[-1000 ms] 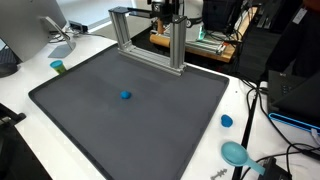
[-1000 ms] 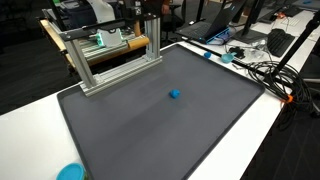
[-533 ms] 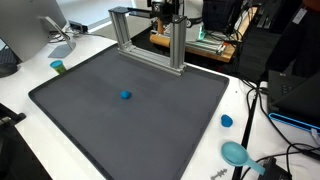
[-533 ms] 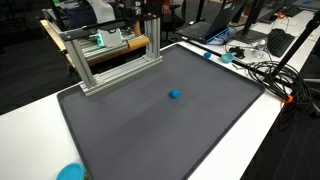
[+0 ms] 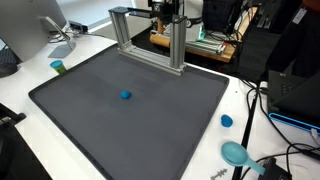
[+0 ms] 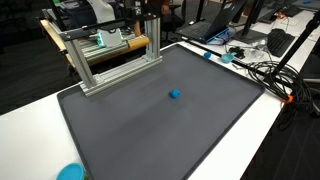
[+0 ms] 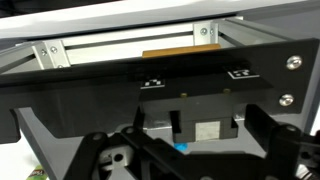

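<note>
In an exterior view I've got the blue block (image 5: 125, 96) lying alone near the middle of the dark mat (image 5: 150, 135), well apart from the metal frame (image 5: 178, 45) at the mat's far edge. Off the mat, a green cup (image 5: 58, 67) stands on the white table (image 5: 245, 100) at one corner and a teal bowl (image 5: 235, 153) sits at another.

In an exterior view from the other side, the blue block (image 6: 174, 95) again sits mid-mat, with the frame (image 6: 110, 55) standing behind it and the bowl (image 6: 70, 172) beyond the mat's far edge.

On the wrist view, my claw (image 7: 185, 160) has its jaws spread wide apart with nothing between them. A sliver of the block (image 7: 181, 148) peeks through below the frame's rails (image 7: 120, 45).
</note>
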Motion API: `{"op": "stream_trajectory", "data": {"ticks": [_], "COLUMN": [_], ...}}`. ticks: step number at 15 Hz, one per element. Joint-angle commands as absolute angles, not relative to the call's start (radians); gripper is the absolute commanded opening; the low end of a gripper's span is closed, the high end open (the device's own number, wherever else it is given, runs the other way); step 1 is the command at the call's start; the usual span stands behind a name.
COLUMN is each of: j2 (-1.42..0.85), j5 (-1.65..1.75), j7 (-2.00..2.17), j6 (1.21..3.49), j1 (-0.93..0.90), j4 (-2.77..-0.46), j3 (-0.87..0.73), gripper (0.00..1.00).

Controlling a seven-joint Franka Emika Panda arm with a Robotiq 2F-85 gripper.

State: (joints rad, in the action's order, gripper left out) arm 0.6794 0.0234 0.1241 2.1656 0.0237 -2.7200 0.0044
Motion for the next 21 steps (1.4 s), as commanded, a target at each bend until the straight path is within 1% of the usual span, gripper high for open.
{"op": "stream_trajectory", "data": {"ticks": [1,5,7,8,9,10,12,13,15,16,18,19,20,21], "j2": [0.66,0.646,0.646,0.649,0.65,0.653,0.657,0.658,0.662,0.661,0.66,0.66,0.658,0.658], "j5": [0.027,0.012,0.011,0.008,0.006,0.001,-0.006,-0.009,-0.018,-0.021,-0.032,-0.037,-0.042,-0.049], "j7": [0.102,0.071,0.063,0.055,0.047,0.033,0.012,0.0,-0.033,-0.044,-0.062,-0.069,-0.073,-0.076], "j6": [2.158,2.161,2.159,2.154,2.147,2.142,2.134,2.131,2.13,2.129,2.133,2.138,2.145,2.145], "j1": [0.022,0.008,0.004,0.001,0.0,-0.002,-0.004,-0.005,-0.009,-0.009,-0.013,-0.016,-0.019,-0.022], "j4": [-2.721,-2.724,-2.726,-2.728,-2.729,-2.729,-2.729,-2.729,-2.728,-2.728,-2.73,-2.731,-2.733,-2.732], "j3": [0.017,0.012,0.01,0.007,0.003,-0.005,-0.017,-0.024,-0.041,-0.046,-0.053,-0.055,-0.054,-0.054], "gripper": [1.0,0.99,0.95,0.91,0.92,0.83,0.72,0.68,0.68,0.73,0.72,0.49,0.46,0.39]}}
